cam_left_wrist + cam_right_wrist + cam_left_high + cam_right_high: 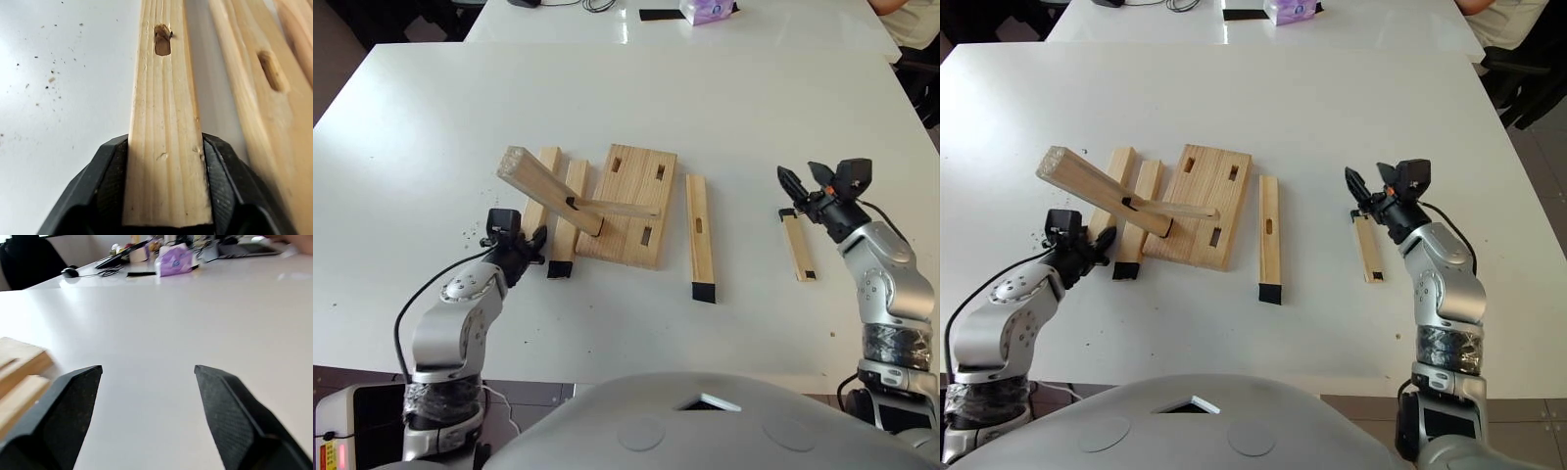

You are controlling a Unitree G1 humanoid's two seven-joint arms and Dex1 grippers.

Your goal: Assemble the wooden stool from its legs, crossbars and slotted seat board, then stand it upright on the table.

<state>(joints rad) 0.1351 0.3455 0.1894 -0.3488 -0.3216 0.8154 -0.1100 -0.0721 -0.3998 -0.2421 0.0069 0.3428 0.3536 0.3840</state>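
Left wrist view: leg [164,88] inside left gripper [165,161]

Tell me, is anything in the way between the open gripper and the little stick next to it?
No, nothing I can see. The right gripper is open, close to the far end of the stick, with only bare table between them.

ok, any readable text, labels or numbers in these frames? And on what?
Nothing can be read as text.
purple pack on the far table: has print, too blurred to read.
yellow label on the box at the near left edge: too small to read.
seat board and leg: bare wood, no marks.
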